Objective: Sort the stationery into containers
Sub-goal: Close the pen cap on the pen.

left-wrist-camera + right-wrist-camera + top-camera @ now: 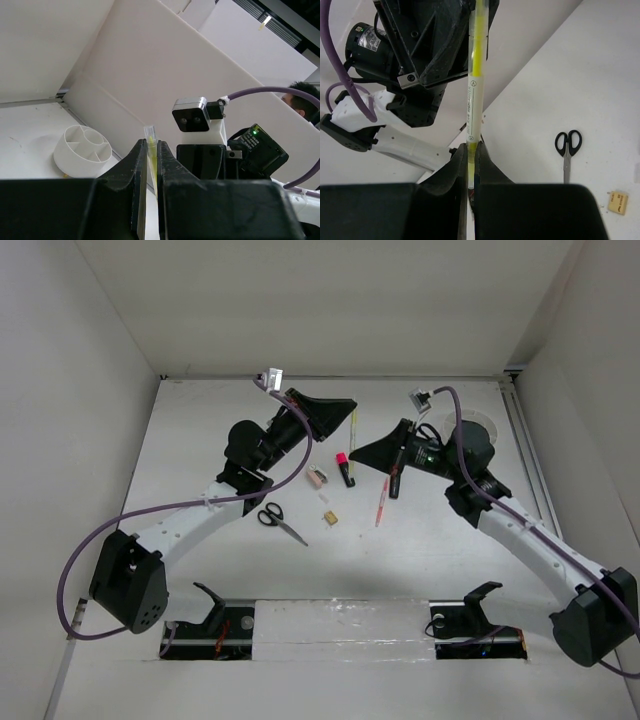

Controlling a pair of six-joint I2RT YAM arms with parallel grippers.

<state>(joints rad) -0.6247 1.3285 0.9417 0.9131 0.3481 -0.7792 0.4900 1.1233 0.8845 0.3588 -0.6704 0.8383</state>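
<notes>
We took this for a robotics lab, arranged as a boxed-in test cell. The white desk [420,540] was walled by plain white panels [70,360] at nine, twelve and three o'clock. Two black-and-white machines, the left arm [190,523] and the right arm [535,545], were bolted at six o'clock, each trailing a purple cable [75,570]. A small boxed camera [190,115] sat on a wrist. Over the panel's edge in the left wrist view we saw a strip light [265,20] at one o'clock and a dark-haired person's head [302,97] at three o'clock.

Glossy plastic yellow pen [474,95] (translucent), matt table [182,440]
</notes>
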